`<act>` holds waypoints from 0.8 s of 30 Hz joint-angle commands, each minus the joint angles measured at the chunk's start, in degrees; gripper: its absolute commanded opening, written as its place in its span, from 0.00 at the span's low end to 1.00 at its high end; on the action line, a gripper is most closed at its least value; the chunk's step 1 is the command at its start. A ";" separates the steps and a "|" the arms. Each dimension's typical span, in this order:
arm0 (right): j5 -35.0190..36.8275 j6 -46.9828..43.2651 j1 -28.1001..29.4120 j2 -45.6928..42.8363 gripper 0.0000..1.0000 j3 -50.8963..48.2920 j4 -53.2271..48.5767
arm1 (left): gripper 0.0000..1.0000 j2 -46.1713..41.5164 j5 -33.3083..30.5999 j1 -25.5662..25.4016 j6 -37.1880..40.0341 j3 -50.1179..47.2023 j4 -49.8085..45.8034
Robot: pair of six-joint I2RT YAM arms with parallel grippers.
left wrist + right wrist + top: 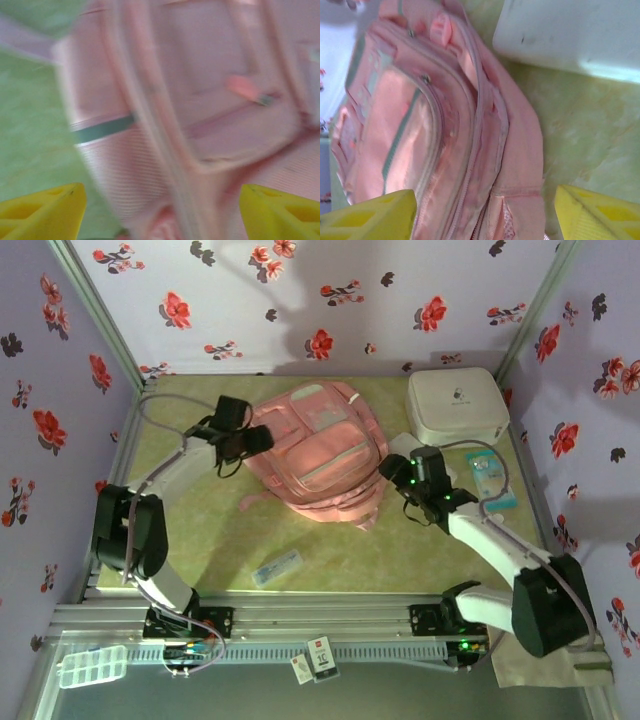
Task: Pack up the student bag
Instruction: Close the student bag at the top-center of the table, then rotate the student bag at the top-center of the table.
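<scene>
The student bag (315,450) lies flat in the middle of the bench (200,540), with its pale front pockets up and its top toward the back wall. As far as I can see, the zips are all shut, so nothing can go inside yet.

The left jaws stand open at the left edge of the bag and hold nothing. The right jaws are also open and empty, just beside its lower right edge. Whether either pair touches the fabric, I cannot tell.

The first danger, I think, is the softness of the bag. If the jaws close on loose cloth and not on a zip pull (425,78), the whole bag can lift or slide and the zip stays shut. The pulls are small, and the left wrist picture is blurred, so the aim on that side may be poor. One side must hold the bag down while the other pulls, or it will only drag across the bench.

A strap (255,498) lies loose at the lower left and could catch on a finger.

The white case (457,405) stands near the upper right corner, so a push from the left may press the bag against it. The card packet (490,480) beside the right arm and the clear packet (277,568) near the front edge could be knocked away by a wide swing.
</scene>
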 commanded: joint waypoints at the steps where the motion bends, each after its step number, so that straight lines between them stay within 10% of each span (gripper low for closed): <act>1: -3.53 -1.28 1.79 4.44 0.73 2.87 3.14 | 0.76 -2.96 3.52 3.19 -7.18 -6.12 7.77; 14: -8.61 -4.52 2.24 20.61 0.66 8.53 5.40 | 0.55 8.38 14.37 7.23 -8.92 -6.39 15.97; 24: -6.41 -11.07 1.09 29.14 0.64 14.77 6.39 | 0.09 9.47 15.43 8.21 -10.81 -7.64 20.24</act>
